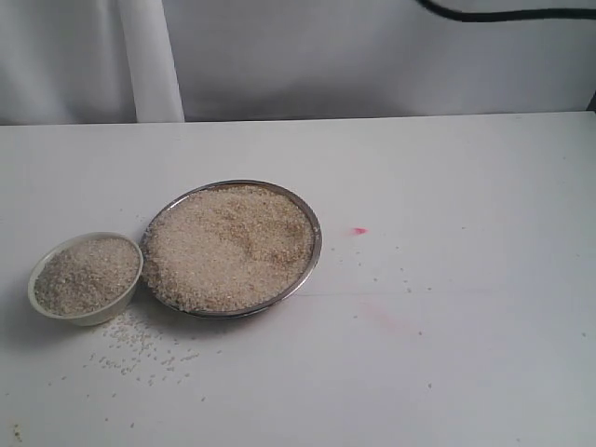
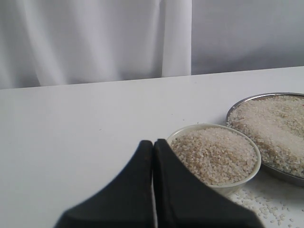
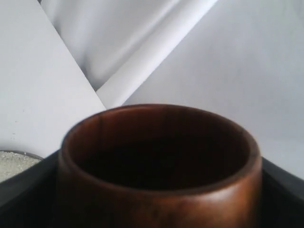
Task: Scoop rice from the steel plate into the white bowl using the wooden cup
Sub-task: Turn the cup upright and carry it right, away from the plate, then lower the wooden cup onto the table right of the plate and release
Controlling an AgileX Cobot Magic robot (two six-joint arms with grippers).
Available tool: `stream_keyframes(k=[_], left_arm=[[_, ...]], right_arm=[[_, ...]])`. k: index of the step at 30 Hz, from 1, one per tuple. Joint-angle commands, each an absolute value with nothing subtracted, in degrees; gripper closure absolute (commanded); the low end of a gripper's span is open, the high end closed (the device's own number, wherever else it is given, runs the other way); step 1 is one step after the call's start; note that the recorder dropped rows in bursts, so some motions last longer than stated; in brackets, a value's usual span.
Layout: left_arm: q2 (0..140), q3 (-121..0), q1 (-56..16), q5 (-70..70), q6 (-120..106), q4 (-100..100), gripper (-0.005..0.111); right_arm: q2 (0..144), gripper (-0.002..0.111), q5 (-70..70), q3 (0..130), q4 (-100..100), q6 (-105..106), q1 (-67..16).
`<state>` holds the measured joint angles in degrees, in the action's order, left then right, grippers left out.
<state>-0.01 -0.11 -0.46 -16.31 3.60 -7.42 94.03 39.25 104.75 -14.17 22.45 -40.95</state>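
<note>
The steel plate (image 1: 318,235) sits left of the table's centre, heaped with rice (image 1: 228,247). Touching its left side is the white bowl (image 1: 91,317), full of rice nearly to the rim. Loose grains (image 1: 140,349) lie in front of the bowl. Neither gripper shows in the exterior view. In the left wrist view my left gripper (image 2: 153,142) is shut and empty, held above the table well short of the white bowl (image 2: 257,156), with the steel plate (image 2: 281,174) beyond. My right gripper (image 3: 159,194) is shut on the wooden cup (image 3: 156,209), upright, its inside dark. A sliver of the steel plate (image 3: 16,154) shows past it.
A small pink mark (image 1: 358,230) and a faint pink smear (image 1: 391,318) lie on the white table right of the plate. White curtain folds (image 1: 154,60) hang behind the far table edge. A black cable (image 1: 503,14) crosses the top right.
</note>
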Motion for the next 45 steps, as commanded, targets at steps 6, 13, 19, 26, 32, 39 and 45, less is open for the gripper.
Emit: stream_keyframes(k=[6, 13, 19, 26, 32, 39, 45], left_arm=[[0.0, 0.0, -0.6, -15.7, 3.9, -7.0, 0.107], [0.0, 0.0, -0.6, -15.7, 3.9, -7.0, 0.107], [0.0, 0.0, -0.6, -15.7, 3.9, -7.0, 0.107], [0.0, 0.0, -0.6, -15.7, 3.9, -7.0, 0.107], [0.0, 0.0, -0.6, -15.7, 3.9, -7.0, 0.107], [0.0, 0.0, -0.6, -15.7, 3.9, -7.0, 0.107], [0.0, 0.0, -0.6, -15.7, 3.9, -7.0, 0.107]], right_arm=[[73.8, 0.108, 21.9, 76.8, -4.7, 22.9, -30.0], [65.3, 0.108, 3.8, 55.8, 3.1, 22.7, -21.9], [64.9, 0.108, -12.2, 42.4, 7.1, 19.8, -21.4], [66.8, 0.108, -32.3, 28.1, 6.3, 9.3, -21.2], [71.2, 0.108, -46.6, 19.5, -3.2, 4.0, -21.2], [83.0, 0.108, -56.6, 18.8, -7.4, 3.8, -21.2], [96.3, 0.108, -70.0, 18.8, -8.6, 2.9, -21.2]])
